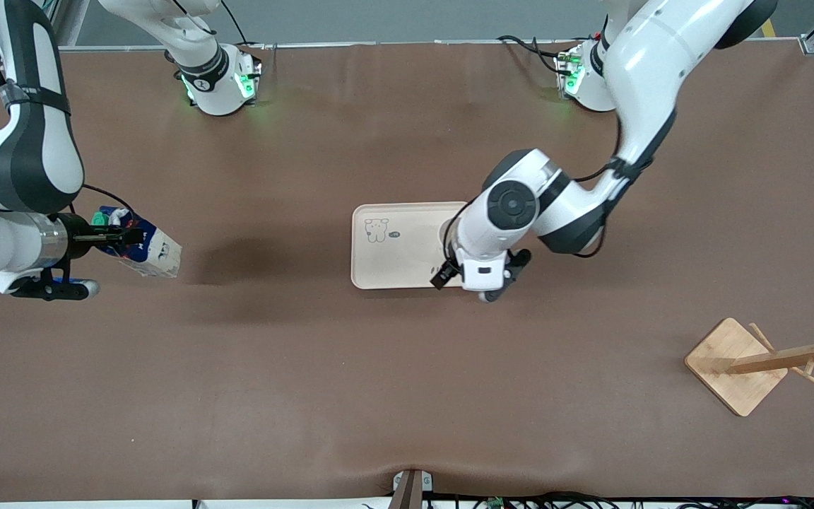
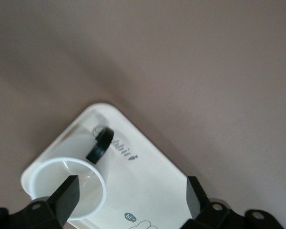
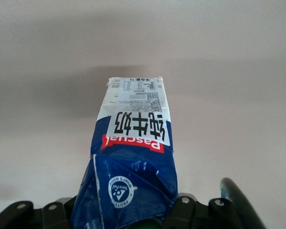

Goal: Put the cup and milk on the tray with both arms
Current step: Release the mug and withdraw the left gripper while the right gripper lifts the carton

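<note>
My left gripper (image 1: 465, 272) hangs over the tray (image 1: 393, 276), at the end toward my left arm's base. Its fingers (image 2: 66, 195) stand wide apart, released, gripping nothing. The cup (image 2: 69, 188) sits upright on the tray below them, off to one side. Seen from my left wrist, one finger overlaps the cup but is well above the rim; the other stands well clear. The cup's black handle (image 2: 100, 143) sticks out toward the "Rabbit" script (image 2: 124, 150) printed on the tray. Taking the tray's centre as a clock face in the front view, the dog drawing (image 1: 376, 230) sits near ten o'clock and the cup near three, mostly hidden under my wrist.

My right gripper (image 1: 107, 237) is over the table at my right arm's end, well apart from the tray. It is clenched on the milk (image 1: 149, 251) by its dark blue top. The carton is tilted, its pale bottom pointing toward four o'clock.
</note>
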You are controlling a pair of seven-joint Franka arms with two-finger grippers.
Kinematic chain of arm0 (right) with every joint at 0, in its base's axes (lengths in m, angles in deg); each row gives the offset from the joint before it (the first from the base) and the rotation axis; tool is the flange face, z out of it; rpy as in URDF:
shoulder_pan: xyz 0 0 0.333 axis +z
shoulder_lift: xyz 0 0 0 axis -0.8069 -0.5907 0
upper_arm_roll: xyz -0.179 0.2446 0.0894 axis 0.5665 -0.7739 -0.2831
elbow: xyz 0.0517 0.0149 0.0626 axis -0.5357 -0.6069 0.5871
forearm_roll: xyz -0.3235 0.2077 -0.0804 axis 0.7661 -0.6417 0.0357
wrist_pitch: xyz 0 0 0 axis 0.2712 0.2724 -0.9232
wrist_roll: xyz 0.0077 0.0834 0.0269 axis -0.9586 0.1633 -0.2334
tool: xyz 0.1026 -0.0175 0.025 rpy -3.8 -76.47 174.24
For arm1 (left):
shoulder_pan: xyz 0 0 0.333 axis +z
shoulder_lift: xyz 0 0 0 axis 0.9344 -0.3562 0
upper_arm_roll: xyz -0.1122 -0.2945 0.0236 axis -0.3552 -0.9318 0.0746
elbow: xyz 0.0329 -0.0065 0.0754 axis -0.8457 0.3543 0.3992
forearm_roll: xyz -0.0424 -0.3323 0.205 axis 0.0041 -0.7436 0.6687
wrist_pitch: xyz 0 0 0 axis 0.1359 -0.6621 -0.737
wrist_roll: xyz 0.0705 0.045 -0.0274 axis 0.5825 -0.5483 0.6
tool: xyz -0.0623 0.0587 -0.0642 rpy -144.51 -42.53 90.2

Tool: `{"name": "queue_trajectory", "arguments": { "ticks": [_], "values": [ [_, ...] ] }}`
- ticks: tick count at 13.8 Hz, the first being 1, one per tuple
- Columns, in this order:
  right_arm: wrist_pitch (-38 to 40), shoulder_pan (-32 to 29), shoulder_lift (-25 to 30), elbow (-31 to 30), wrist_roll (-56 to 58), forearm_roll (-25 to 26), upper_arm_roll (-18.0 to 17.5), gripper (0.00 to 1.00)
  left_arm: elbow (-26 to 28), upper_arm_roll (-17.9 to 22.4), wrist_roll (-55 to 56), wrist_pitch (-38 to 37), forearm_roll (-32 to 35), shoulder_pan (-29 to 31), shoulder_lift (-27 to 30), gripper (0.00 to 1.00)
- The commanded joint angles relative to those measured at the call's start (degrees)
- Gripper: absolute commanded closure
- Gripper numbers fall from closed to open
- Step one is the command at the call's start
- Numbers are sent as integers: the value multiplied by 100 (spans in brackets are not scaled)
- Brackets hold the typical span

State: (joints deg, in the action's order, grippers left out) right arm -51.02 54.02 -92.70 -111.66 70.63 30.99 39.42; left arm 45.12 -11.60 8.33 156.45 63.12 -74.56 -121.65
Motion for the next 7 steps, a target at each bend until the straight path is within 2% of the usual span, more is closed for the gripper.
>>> {"name": "queue_trajectory", "arguments": {
  "ticks": [1, 5, 7],
  "values": [
    [125, -66, -73, 200, -30, 78, -44, 100, -290, -22, -642, -780, 45, 470, 550, 0],
    [134, 48, -73, 437, -83, -115, -61, 100, -387, -40, -1960, -1589, 18, 1191, 1296, 0],
    [160, 293, -73, 437, -144, -465, -61, 100, -387, -40, -2672, -1888, 9, 1551, 1613, 0]
  ]
}}
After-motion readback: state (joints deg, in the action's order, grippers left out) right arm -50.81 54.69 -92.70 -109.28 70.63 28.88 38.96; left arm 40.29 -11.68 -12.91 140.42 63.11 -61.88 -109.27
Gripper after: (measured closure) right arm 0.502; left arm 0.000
